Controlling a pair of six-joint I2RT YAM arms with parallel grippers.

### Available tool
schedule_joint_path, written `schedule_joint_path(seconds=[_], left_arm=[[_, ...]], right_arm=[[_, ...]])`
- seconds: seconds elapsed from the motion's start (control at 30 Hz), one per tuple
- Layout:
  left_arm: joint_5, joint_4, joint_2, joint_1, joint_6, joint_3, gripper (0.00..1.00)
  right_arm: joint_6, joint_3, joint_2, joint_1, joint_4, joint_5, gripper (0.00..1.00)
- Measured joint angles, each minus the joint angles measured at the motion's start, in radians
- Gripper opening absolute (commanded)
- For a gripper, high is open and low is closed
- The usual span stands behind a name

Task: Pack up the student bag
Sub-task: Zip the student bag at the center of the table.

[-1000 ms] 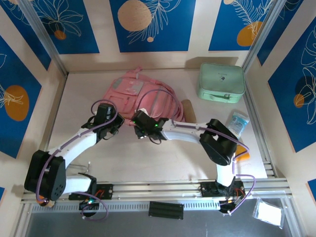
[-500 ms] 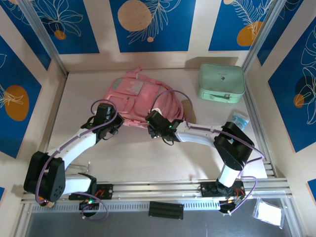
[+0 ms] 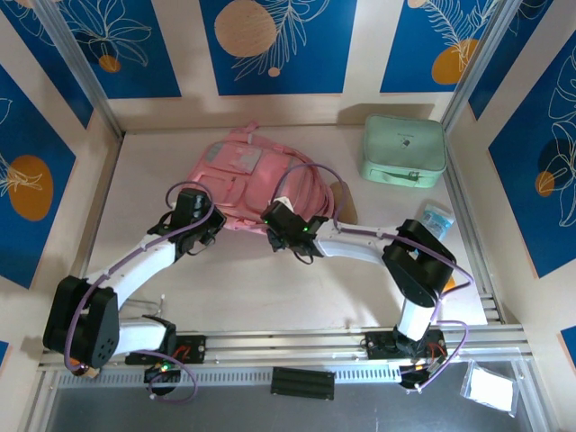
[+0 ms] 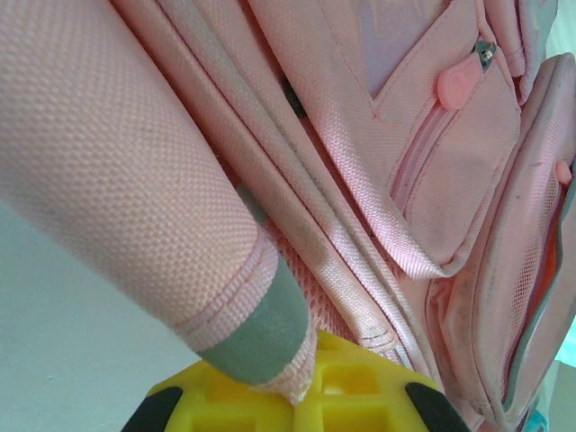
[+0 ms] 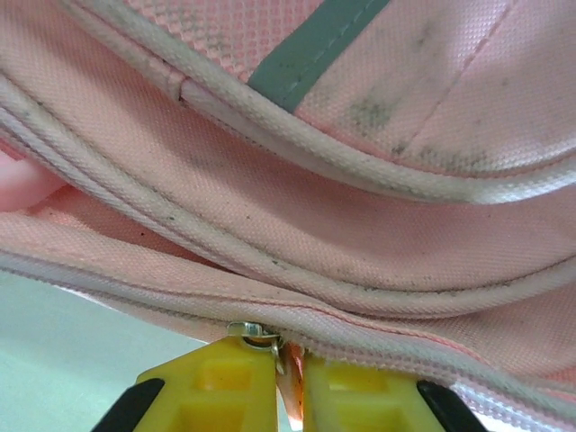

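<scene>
The student bag (image 3: pixel 252 175) is a soft pink backpack lying flat at the middle back of the table. My left gripper (image 3: pixel 212 225) is at its near left edge. In the left wrist view the yellow fingers (image 4: pixel 360 400) are shut on a pink strap end with a grey tip (image 4: pixel 261 333), beside the bag's front pockets (image 4: pixel 450 171). My right gripper (image 3: pixel 274 216) is at the bag's near edge. In the right wrist view that gripper (image 5: pixel 290 382) is closing on the zipper pull (image 5: pixel 286 364) hanging from the bag's zip seam (image 5: pixel 378 333).
A mint green hard case (image 3: pixel 403 150) stands at the back right. A small blue and white packet (image 3: pixel 435 219) lies by the right rail. A tan object (image 3: pixel 344 194) sits against the bag's right side. Metal frame rails border the table.
My right gripper moved right along the bag's near edge, then came back slightly left. The left arm has stayed in place.
</scene>
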Motion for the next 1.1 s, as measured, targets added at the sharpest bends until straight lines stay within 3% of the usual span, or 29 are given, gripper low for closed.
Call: schedule_joint_path(seconds=[0.23,0.43,0.67,0.77,1.1], left_arm=[[-0.001,-0.019,-0.003,0.021,0.000,0.000,0.00],[-0.003,-0.026,-0.012,0.044,0.001,0.000,0.01],[-0.046,-0.071,-0.025,0.122,0.043,-0.003,0.49],[-0.067,-0.082,-0.056,0.141,0.051,-0.023,0.57],[-0.013,-0.058,-0.115,0.132,-0.054,-0.144,0.64]], right_arm=[[0.033,-0.183,-0.127,-0.021,0.048,0.100,0.08],[0.026,-0.192,-0.145,-0.048,0.058,0.090,0.00],[-0.080,-0.121,-0.080,-0.048,0.074,-0.098,0.00],[-0.114,-0.067,-0.034,-0.049,0.072,-0.209,0.00],[-0.143,0.166,0.149,-0.005,0.072,-0.480,0.00]])
